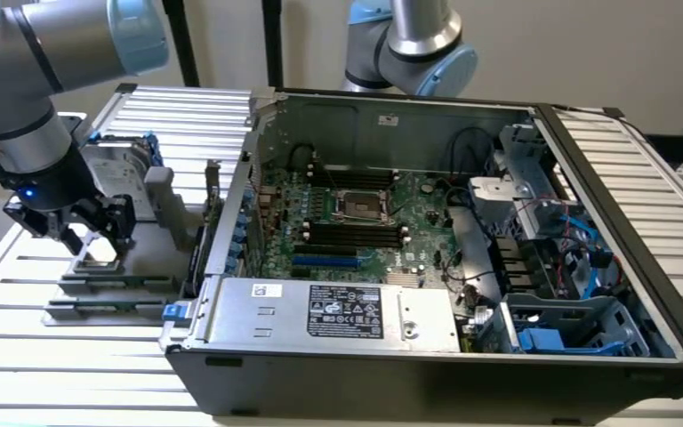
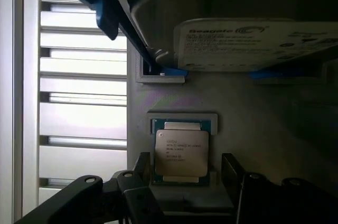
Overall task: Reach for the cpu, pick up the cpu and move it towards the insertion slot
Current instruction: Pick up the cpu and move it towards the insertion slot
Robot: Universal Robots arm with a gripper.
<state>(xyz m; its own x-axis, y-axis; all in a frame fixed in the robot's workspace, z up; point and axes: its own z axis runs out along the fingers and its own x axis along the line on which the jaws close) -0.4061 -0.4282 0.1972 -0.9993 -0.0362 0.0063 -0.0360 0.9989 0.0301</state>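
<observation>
Cpu [image 2: 180, 152] between spread fingers [image 2: 228, 168], seemingly untouched

Silver-grey arm with pale blue caps and a black gripper

The arm [image 1: 15, 62] at the left is built of round, brushed silver-grey tubes, with a thin black ring where one section meets the next and a smooth pale blue cap [image 1: 140, 36] on the joint. Its wrist [image 1: 33, 173] darkens to a black housing with a small lit blue light [image 1: 29, 192]. The gripper [image 1: 81, 233] is matte black, made of angular linked bars. In the wrist view its fingers [image 2: 141, 167] are flat, dark and square-ended, and the bars behind them carry round pivot pins [image 2: 91, 180]. At the far side a second silver tube [image 1: 419, 22] meets a grey joint, also capped in pale blue
</observation>
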